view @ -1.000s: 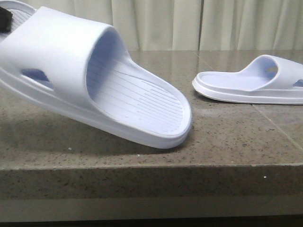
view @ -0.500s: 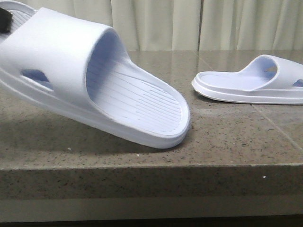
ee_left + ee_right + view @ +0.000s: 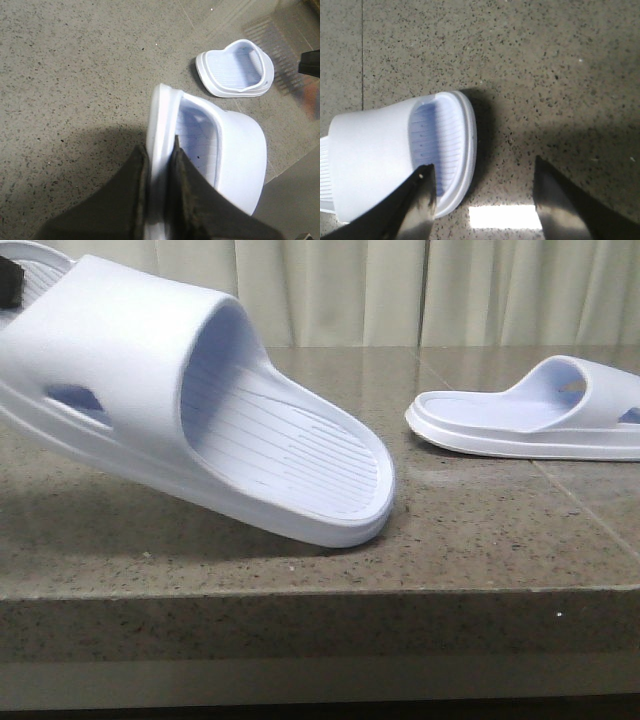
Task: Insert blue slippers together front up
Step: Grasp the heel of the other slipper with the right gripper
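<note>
Slipper number one [image 3: 235, 150] is pinched between my left fingers [image 3: 132, 200], which are squeezed onto the raised side rim of its sole near the heel end, one finger on the outside of the rim and one on the footbed side. So the left gripper [image 3: 159, 192] is clamped tight on it, no gap showing apart from the rim itself. In the front view that slipper [image 3: 190, 400] hangs tilted, heel end up at my fingers and toe end dipping down toward the stone table [image 3: 480, 530]; can't honestly tell if the toe is touching the surface or just above its shadow. Strap and ribbed footbed face the camera, oval side hole visible.

My right gripper [image 3: 482, 200] is spread wide, fingers [image 3: 422, 200] well apart, gripping nothing. The second slipper [image 3: 400, 155] lies flat on the table right by one of those fingers, that fingertip over its edge, though I can't tell if it's touching. The other right finger is over bare table, well clear of it.

From the front the second slipper [image 3: 530, 415] sits sole down, well apart from the one I'm holding.
</note>
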Robot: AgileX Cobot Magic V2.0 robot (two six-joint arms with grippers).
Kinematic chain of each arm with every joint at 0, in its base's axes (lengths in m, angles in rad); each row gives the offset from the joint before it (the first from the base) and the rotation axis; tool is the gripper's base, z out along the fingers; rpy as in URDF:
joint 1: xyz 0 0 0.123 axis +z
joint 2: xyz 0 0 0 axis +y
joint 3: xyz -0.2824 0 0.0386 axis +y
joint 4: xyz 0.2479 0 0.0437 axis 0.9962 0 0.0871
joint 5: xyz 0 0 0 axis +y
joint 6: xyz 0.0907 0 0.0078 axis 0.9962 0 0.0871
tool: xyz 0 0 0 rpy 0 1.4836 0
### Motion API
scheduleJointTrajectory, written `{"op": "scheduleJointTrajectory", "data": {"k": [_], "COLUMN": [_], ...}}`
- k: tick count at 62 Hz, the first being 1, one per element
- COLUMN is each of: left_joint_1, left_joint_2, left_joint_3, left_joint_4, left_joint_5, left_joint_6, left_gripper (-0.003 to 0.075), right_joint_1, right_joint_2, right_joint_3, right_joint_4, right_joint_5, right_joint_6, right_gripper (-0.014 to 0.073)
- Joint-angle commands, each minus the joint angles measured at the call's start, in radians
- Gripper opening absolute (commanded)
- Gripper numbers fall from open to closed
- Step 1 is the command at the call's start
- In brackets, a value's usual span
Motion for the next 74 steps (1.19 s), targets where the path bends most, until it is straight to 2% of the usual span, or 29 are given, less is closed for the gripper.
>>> {"op": "scheduleJointTrajectory", "data": {"k": [1,24,45,48,59,74], "left_joint_1": [-0.007,-0.007,-0.007,-0.007,-0.007,-0.007], "left_joint_2": [-0.017,-0.017,-0.017,-0.017,-0.017,-0.017], "left_joint_3": [-0.026,-0.026,-0.026,-0.026,-0.026,-0.026], "left_joint_4": [-0.07,-0.07,-0.07,-0.07,-0.07,-0.07], "left_joint_5": [-0.006,-0.008,-0.008,-0.008,-0.008,-0.008], "left_joint_6": [-0.001,-0.001,-0.001,-0.001,-0.001,-0.001], "left_gripper": [-0.002,-0.002,-0.002,-0.002,-0.002,-0.002], "right_joint_1": [0.022,0.099,0.15,0.154,0.161,0.161], "right_joint_2": [0.012,0.158,0.205,0.212,0.236,0.245], "right_joint_3": [-0.061,-0.159,-0.16,-0.159,-0.159,-0.159], "right_joint_4": [0.057,0.057,0.057,0.056,0.056,0.057], "right_joint_5": [0.02,0.033,0.086,0.094,0.123,0.138], "right_joint_6": [-0.036,-0.052,-0.084,-0.084,-0.084,-0.084], "right_gripper": [0.042,0.0414,0.0407,0.0381,0.0188,-0.0025]}}
